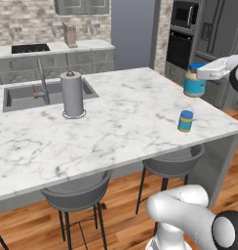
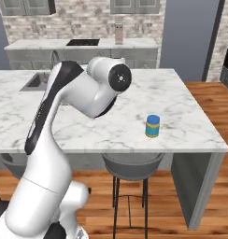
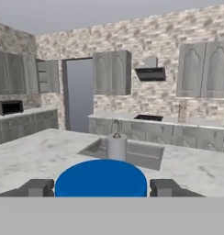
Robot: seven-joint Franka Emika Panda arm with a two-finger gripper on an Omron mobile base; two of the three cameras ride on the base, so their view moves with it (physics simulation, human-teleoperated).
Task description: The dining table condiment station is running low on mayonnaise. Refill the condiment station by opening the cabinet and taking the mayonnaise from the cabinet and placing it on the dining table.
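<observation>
The claw (image 1: 195, 80) is clamped on the mayonnaise (image 1: 194, 83), one finger on each side of its blue lid (image 3: 101, 178). The jar hangs high up by the near edge of the marble counter (image 1: 121, 112), toward its right end, clear of its surface. A second small jar (image 1: 185, 121) stands on the counter nearby.

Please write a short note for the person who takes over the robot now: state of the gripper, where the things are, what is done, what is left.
Gripper: shut on the mayonnaise, fingers on both sides of its blue lid, held in the air at the right end of the dining table.
Also on the table: a small blue-lidded teal jar with yellow bands, a paper towel roll, the sink.
Done: mayonnaise is out of the cabinet and carried to the table.
Left: lower it onto free marble, open the fingers, pull the arm back.
</observation>
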